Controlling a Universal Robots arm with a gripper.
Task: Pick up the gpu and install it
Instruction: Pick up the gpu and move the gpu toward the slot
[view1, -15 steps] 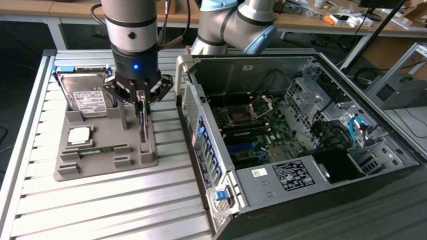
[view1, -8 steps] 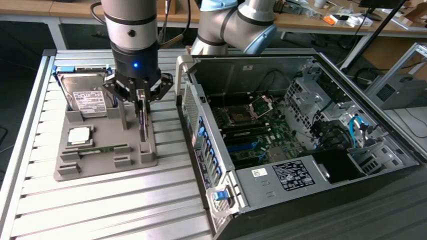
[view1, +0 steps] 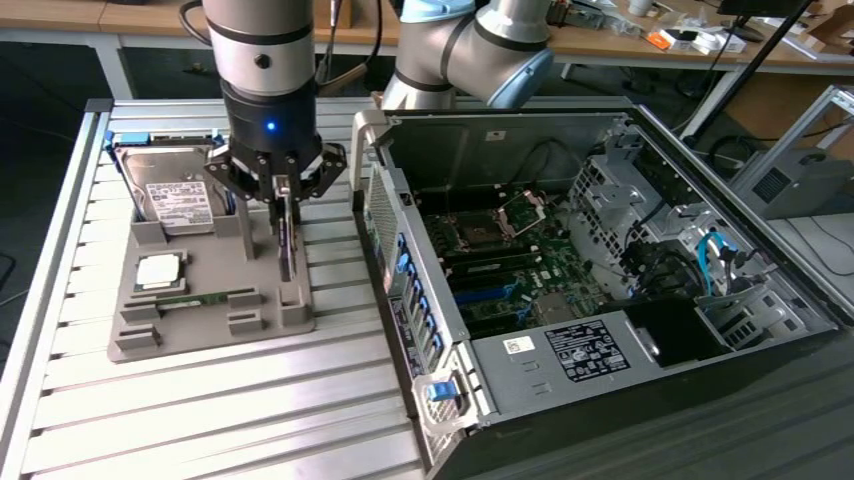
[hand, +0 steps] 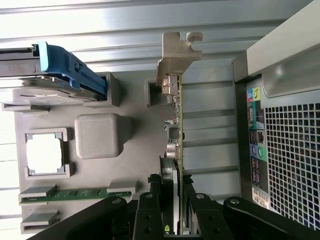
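Note:
The gpu (view1: 284, 243) is a thin green card standing on edge on the grey parts tray (view1: 200, 338), at the tray side nearest the open computer case (view1: 641, 330). My gripper (view1: 283, 196) comes straight down on its top edge, a finger on each face, shut on the card. In the wrist view the gpu (hand: 178, 120) runs edge-on away from the gripper (hand: 172, 192), its silver end bracket (hand: 176, 55) at the far end over the tray (hand: 137, 130). The black fingers (hand: 148, 202) press both sides. Whether the card has lifted off the tray I cannot tell.
On the tray lie a silver hard drive (view1: 171, 192), a square processor (view1: 158, 270) and a narrow memory stick (view1: 207, 298). The case's rear panel (hand: 287, 155) stands close beside the gpu. The motherboard (view1: 521, 272) lies exposed inside the case. Ribbed aluminium table (view1: 200, 420) surrounds the tray.

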